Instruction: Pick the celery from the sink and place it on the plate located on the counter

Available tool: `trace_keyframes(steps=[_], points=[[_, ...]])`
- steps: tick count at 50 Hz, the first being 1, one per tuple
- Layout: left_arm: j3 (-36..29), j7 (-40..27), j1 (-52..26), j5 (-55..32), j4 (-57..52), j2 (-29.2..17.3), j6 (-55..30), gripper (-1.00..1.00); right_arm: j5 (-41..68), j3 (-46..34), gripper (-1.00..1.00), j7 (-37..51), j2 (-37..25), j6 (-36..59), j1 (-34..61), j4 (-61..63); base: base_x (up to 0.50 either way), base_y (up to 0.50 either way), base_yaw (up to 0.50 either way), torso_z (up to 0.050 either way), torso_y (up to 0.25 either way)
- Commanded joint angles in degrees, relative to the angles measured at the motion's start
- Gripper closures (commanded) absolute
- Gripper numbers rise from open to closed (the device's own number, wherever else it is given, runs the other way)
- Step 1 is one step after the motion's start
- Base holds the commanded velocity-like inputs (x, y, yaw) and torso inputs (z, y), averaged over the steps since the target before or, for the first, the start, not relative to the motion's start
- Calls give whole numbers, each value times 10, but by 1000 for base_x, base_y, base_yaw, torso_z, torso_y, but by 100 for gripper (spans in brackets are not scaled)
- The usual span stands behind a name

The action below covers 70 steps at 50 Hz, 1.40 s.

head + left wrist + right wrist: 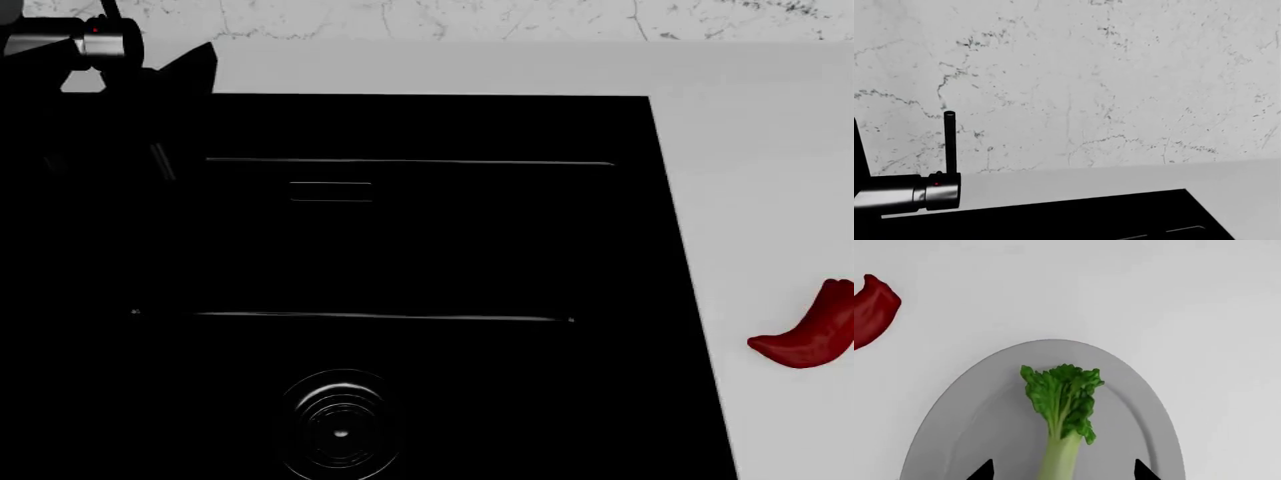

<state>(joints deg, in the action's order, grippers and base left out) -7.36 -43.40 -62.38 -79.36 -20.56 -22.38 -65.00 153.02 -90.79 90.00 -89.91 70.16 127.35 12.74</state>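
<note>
Celery (pixel 1062 415) shows only in my right wrist view, lying over the grey plate (pixel 974 405) with its ruffled leafy top toward the plate's far rim and the pale stem running back between the two dark fingertips (pixel 982 471) of my right pincer (pixel 1062 475). Those tips stand well apart on either side of the stem, touching nothing, so I read the pincer as wide and gripping nothing; whether the stalk rests fully on the plate or hangs just above it I cannot tell. I judge it light and fairly stiff along the stem, with soft, crushable leaves, so any hold belongs on the stem, across its width, and gently. A red pepper (pixel 807 340) lies on the white counter (pixel 761 150) near the plate but clear of it, not in the way. In the head view the black sink (pixel 427 250) holds only its ringed drain (pixel 338 420). My left wrist camera sees the faucet (pixel 934 190) and the marbled wall (pixel 1087 75); the left pincer is out of frame.
</note>
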Motion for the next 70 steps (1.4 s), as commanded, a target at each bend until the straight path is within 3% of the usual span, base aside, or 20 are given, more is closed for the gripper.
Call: trace_keyframes(steps=[1,21,32,50,70], points=[[-11,20,3,23,-1,0,7,-100,-7,-19,-100,0,23,-14,76,52,0,0,0,0,0],[-18,22,4,26,0,-4,14,-100,41,135,-100,0,168,-134,76,128,0,0,0,0,0],[-18,20,6,21,-4,-7,17,-100,59,183,-100,-3,183,-176,72,161,0,0,0,0,0],[-35,14,-1,31,1,-3,19,-100,-67,246,-100,-104,136,-249,-9,259,0,0,0,0,0],[-76,5,-15,66,19,13,18,-100,-263,245,-100,-272,176,-390,-144,326,0,0,0,0,0]])
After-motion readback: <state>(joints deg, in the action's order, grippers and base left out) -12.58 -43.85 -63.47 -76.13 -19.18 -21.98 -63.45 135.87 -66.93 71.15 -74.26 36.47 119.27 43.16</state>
